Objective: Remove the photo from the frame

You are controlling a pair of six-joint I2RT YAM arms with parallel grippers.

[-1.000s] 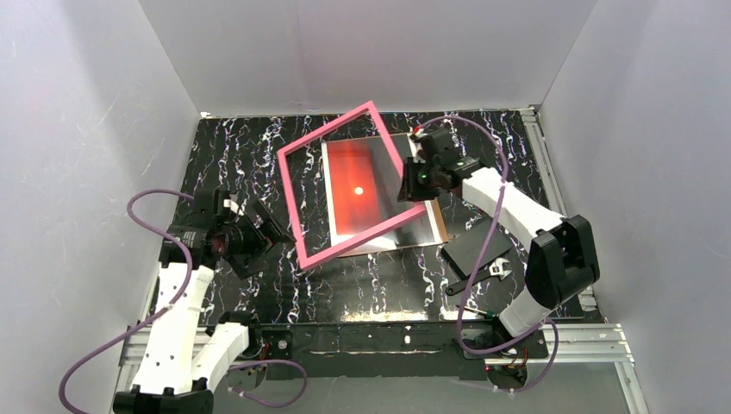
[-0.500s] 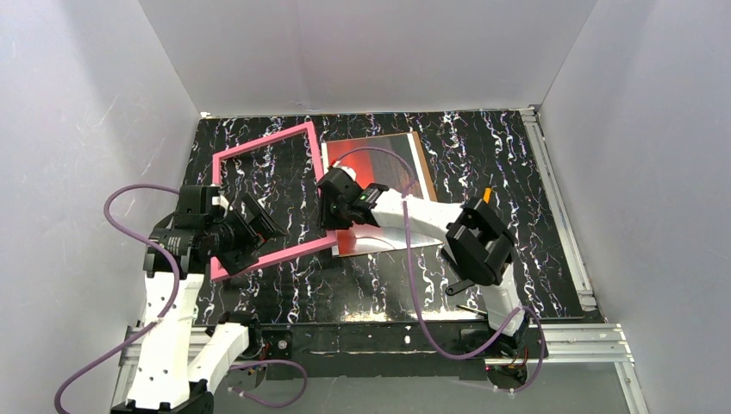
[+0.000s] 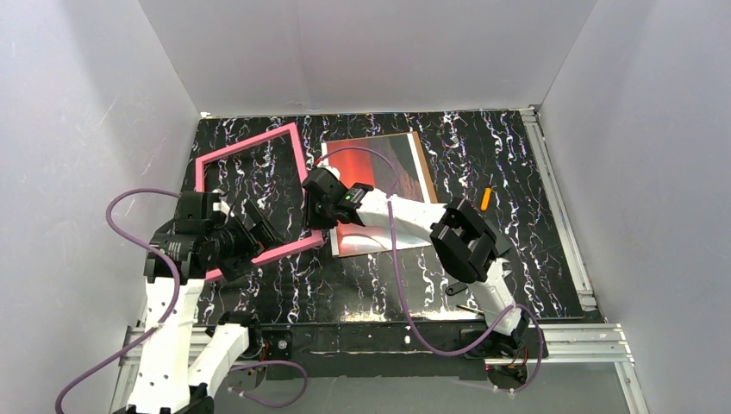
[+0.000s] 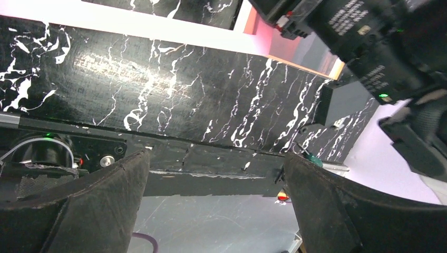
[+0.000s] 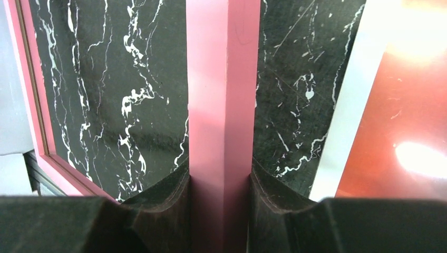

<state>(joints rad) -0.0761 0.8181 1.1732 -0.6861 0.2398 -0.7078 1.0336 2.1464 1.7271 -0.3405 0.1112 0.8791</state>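
Observation:
The thin pink frame (image 3: 246, 143) sits tilted at the left-centre of the table, with black marble showing through its opening. My right gripper (image 3: 312, 207) is shut on the frame's right bar (image 5: 224, 105), which its two pads clamp from both sides (image 5: 221, 211). The photo (image 3: 403, 168), a red-orange print with a white border, lies on the table to the right of the frame, outside it (image 5: 400, 105) and partly hidden by the right arm. My left gripper (image 3: 265, 231) hovers open over the frame's near-left part, with nothing between its fingers (image 4: 216, 211).
A small orange-handled tool (image 3: 485, 198) lies right of the photo. A brown board edge (image 3: 424, 168) shows along the photo's right side. Grey walls enclose the table on three sides. The purple cable of the right arm arcs over the photo.
The right gripper has carried the frame leftward off the photo and lowered it toward the table's left half. The photo stayed in place. The left arm shifted only slightly.

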